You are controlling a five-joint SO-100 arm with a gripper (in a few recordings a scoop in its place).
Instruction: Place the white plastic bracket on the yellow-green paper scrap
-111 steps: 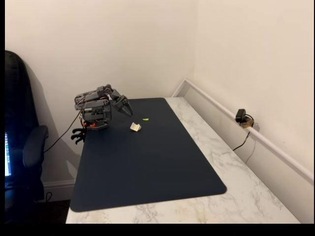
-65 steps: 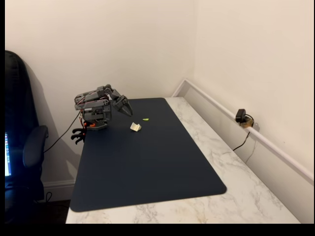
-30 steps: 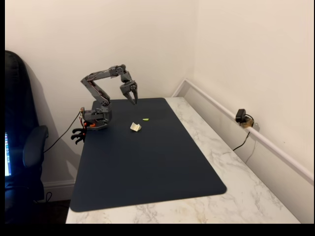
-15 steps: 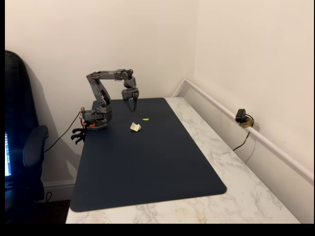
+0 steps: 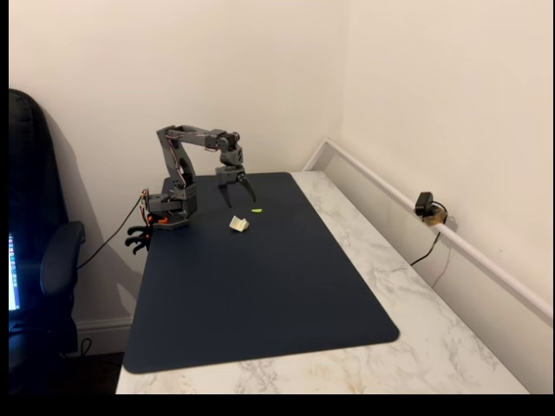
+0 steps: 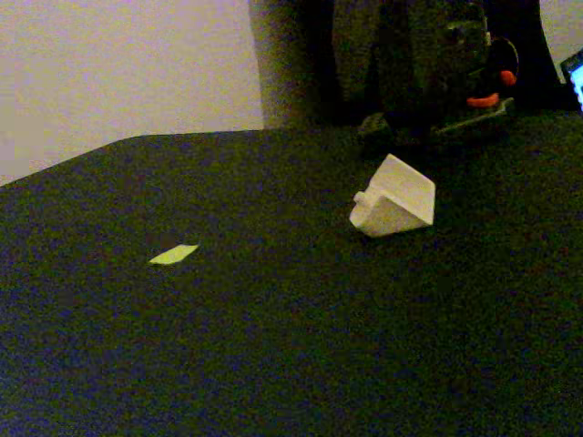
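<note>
Overhead, the gripper [image 5: 237,194] hangs open-jawed above the white plastic bracket [image 5: 239,224], which it should straddle squarely before lifting toward the yellow-green paper scrap [image 5: 257,210].

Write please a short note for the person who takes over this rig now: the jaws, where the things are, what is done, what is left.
Gripper: jaws open, empty, pointing down above the mat, near the white plastic bracket.
Bracket: lying on the mat, not touched.
Yellow-green paper scrap: flat on the mat, apart from the bracket.
Done: nothing is placed.
Left: lower, grasp the bracket, carry it to the scrap, release it there.
</note>
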